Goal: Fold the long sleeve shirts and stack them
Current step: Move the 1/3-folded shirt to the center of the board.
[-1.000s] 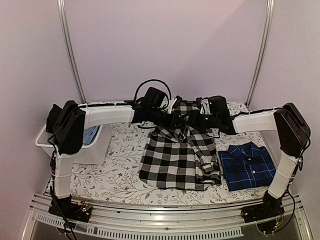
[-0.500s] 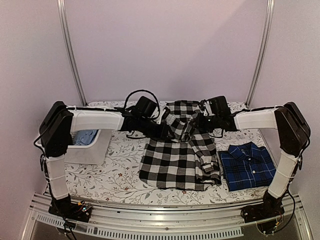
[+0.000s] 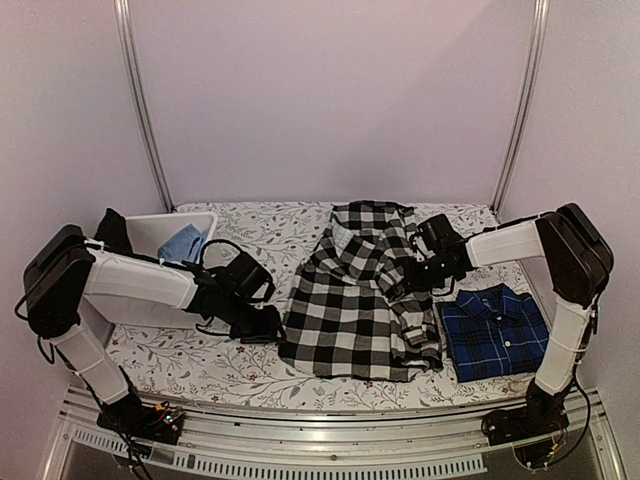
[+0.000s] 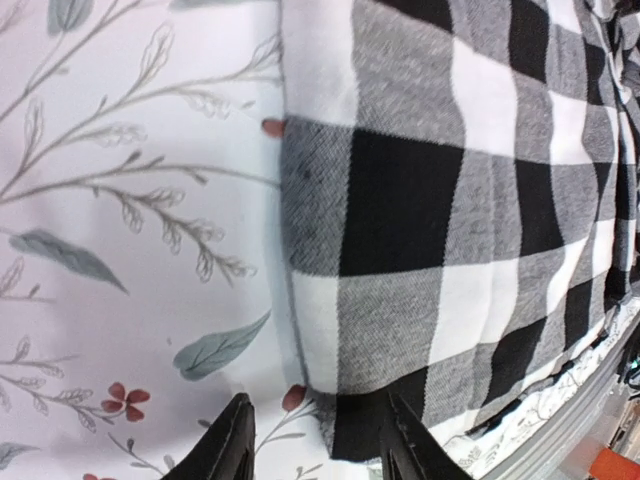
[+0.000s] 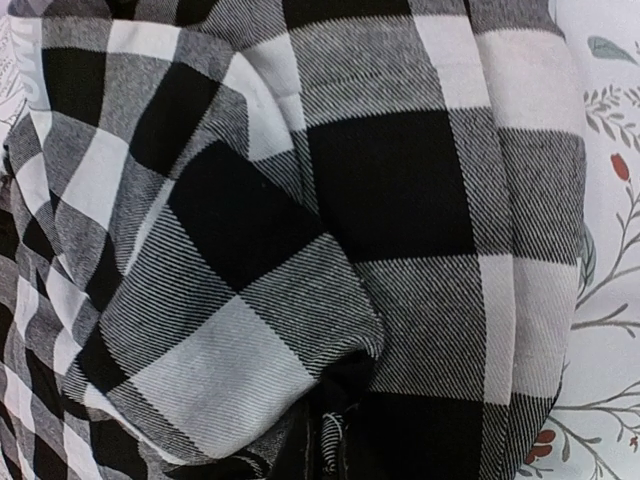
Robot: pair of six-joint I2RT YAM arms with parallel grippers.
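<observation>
On the worktop point(image 3: 240, 365) the check shirt point(image 3: 345, 315) lies centre, long axis front-to-back, with the folded navy shirt point(image 3: 495, 335) just right of it. The left claw point(image 4: 315, 440), fingers apart, sits at the check shirt's near-left hem corner. The right claw point(image 3: 412, 280) rests on the sleeve, grip untellable.

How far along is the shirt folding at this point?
Done: navy plaid shirt lies folded on the right. In hand: black-and-white check shirt half-folded, its cloth bunched in the right claw, left claw open at its near-left corner. Left: finish folding, then stack.
</observation>
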